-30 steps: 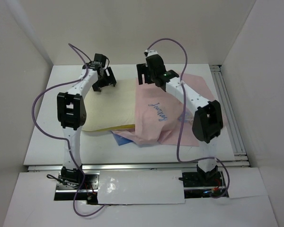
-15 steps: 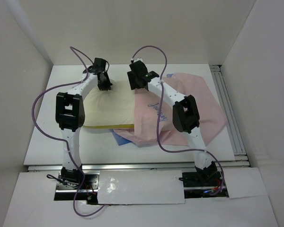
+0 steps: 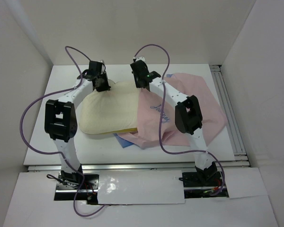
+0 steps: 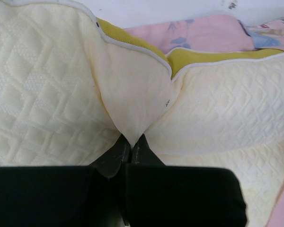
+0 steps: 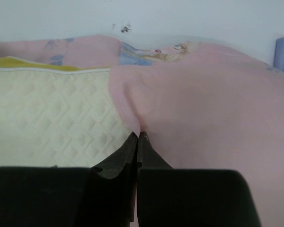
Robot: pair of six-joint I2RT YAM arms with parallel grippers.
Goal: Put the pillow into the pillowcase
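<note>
White walls box in a white worktop, seen from above. At centre-left of that view lies the pillow, cream and quilted, bulging along its far edge. Its right end disappears under the pillowcase, which spreads pale pink toward the upper right of the frame. A sliver of its blue face shows under the pillow's near edge at lower centre.

At the pillow's far edge, upper left of centre, sits the left claw. Its wrist view shows the fingertips closed on a pinched fold of the cream cover, with the olive-yellow side band and white piping puckered above.

Just to the right, at upper centre where pink cloth meets pillow, sits the right claw. In its wrist view the jaws are pressed together on a pucker of pink pillowcase cloth, with quilted pillow immediately left of the tips.
</note>
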